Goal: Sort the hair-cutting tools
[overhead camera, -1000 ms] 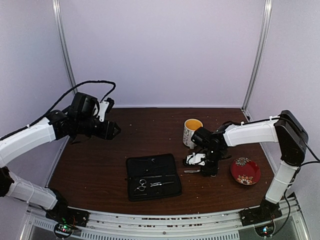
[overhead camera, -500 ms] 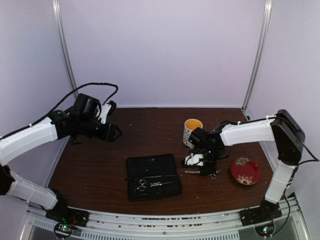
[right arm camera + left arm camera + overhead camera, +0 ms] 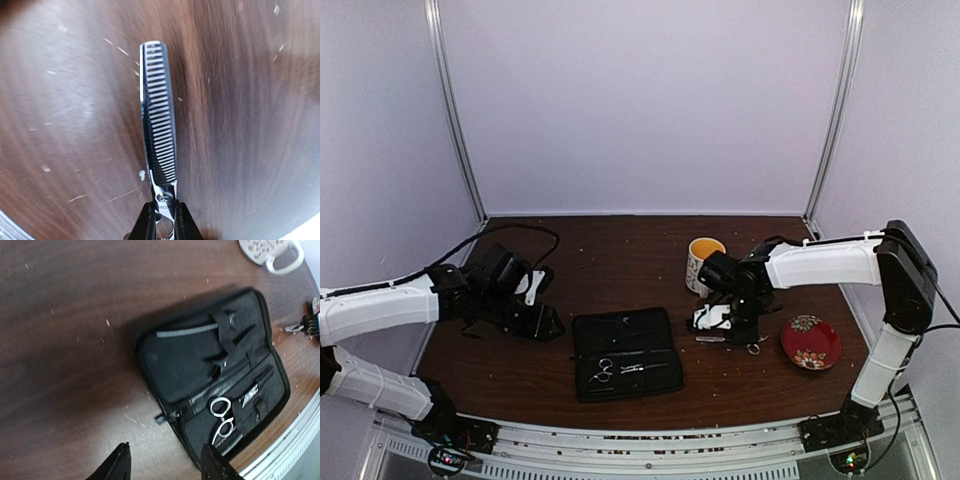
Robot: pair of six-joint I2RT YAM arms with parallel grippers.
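Observation:
The open black case [image 3: 625,352] lies at the table's front middle. A pair of silver ring-handled scissors [image 3: 602,370] lies in its near half, also in the left wrist view [image 3: 222,421]. Thin black clips [image 3: 222,357] sit in its far half. My left gripper [image 3: 548,328] is open and empty, low over the table just left of the case, with its fingertips [image 3: 122,462] spread by the case's corner. My right gripper [image 3: 738,338] is shut on the second pair, toothed thinning scissors [image 3: 159,125], at their pivot, close above the table right of the case.
A white patterned mug [image 3: 703,262] with a yellow inside stands behind the right gripper. A red floral plate [image 3: 810,342] lies at the right. The table's front edge and metal rail [image 3: 295,440] run just beyond the case.
My left arm has come down from high at the back left to just left of the case. My right gripper has just closed on the thinning scissors and barely shifted.

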